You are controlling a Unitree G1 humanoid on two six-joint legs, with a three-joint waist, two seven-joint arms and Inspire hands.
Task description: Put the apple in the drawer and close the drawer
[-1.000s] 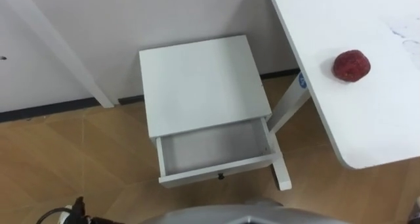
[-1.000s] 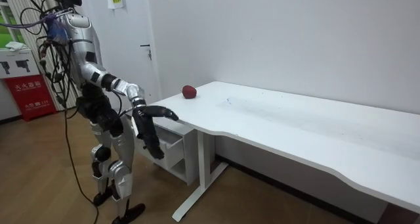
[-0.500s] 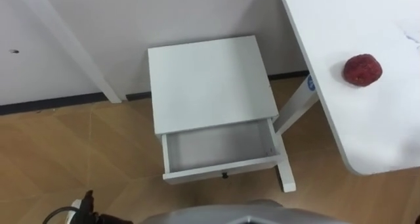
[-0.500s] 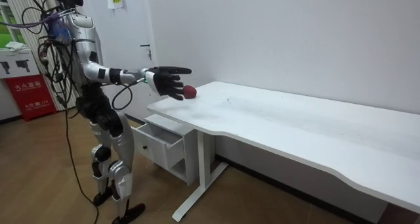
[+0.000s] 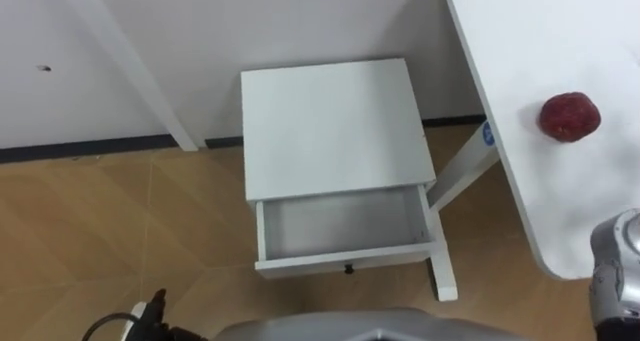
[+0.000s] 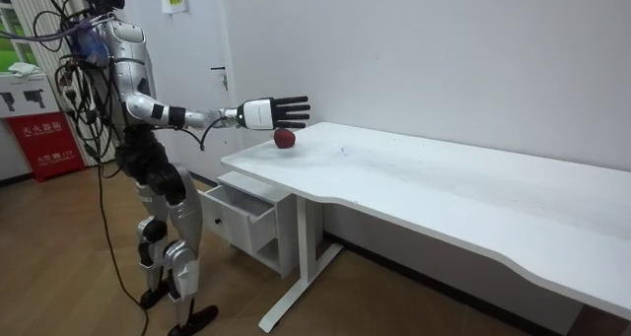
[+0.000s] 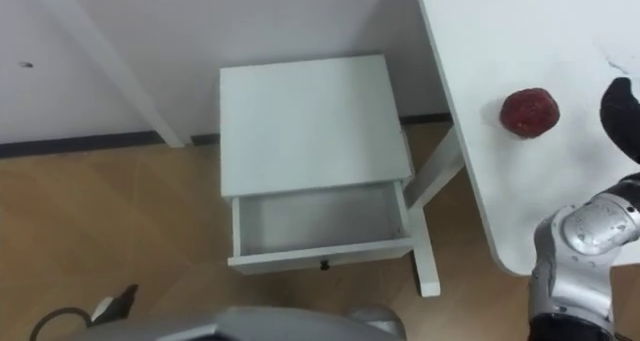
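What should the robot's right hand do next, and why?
Probably lower the open right hand onto the apple and curl round it: the apple lies ungrasped on the table beside the hand, and the drawer stands open, empty.

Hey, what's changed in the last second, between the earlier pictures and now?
The right hand has swung up from low beside the drawer to just above table height by the apple, fingers spread, holding nothing. The apple stays on the table, and the drawer stays open and empty.
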